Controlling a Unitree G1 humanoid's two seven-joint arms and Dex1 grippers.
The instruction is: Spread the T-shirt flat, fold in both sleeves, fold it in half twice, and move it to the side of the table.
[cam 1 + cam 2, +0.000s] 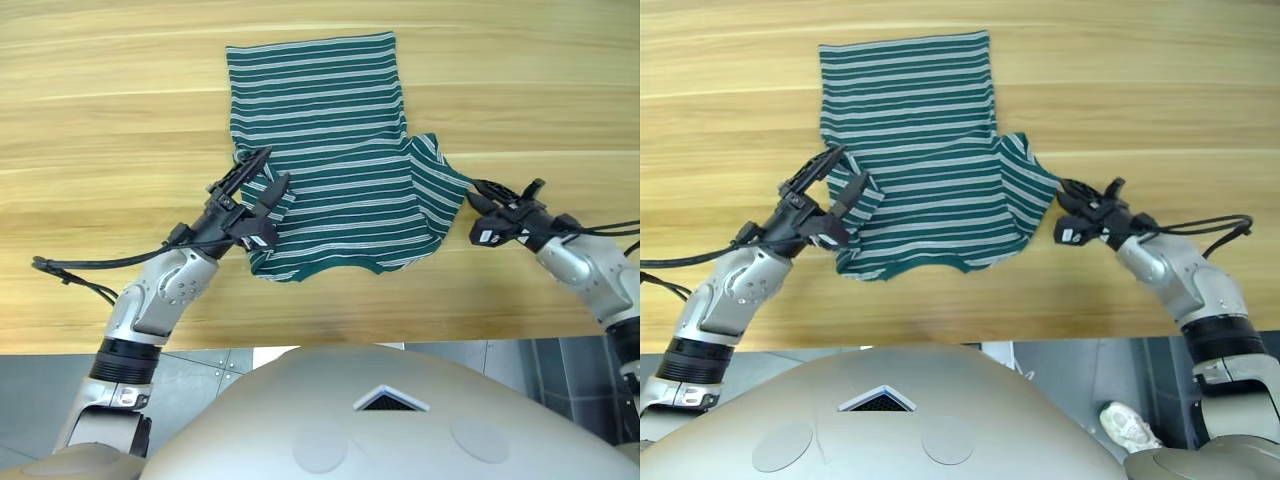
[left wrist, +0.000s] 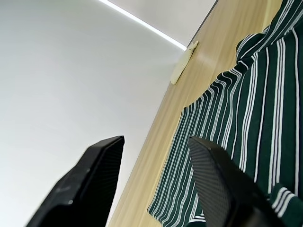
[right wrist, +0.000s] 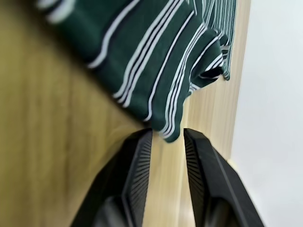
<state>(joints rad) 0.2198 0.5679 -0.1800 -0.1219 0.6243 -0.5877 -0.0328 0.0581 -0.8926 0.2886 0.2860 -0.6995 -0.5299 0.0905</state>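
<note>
A dark green T-shirt [image 1: 320, 130] with white stripes lies on the wooden table [image 1: 100, 150], hem at the far side and collar toward me. Its left sleeve is folded in over the body. My left gripper [image 1: 262, 178] hovers open at that folded sleeve, with nothing between its fingers [image 2: 213, 170]. The right sleeve [image 1: 435, 175] is pulled out to a point. My right gripper [image 1: 478, 192] is part open at the tip of that sleeve, and the striped cloth [image 3: 168, 127] shows at its parted fingers [image 3: 137, 161], not yet pinched.
Bare wood stretches left, right and beyond the shirt. The table's front edge [image 1: 300, 345] runs just below the collar. Black cables [image 1: 90, 265] trail from both wrists. A small pale piece [image 2: 182, 64] sits at the table's far edge.
</note>
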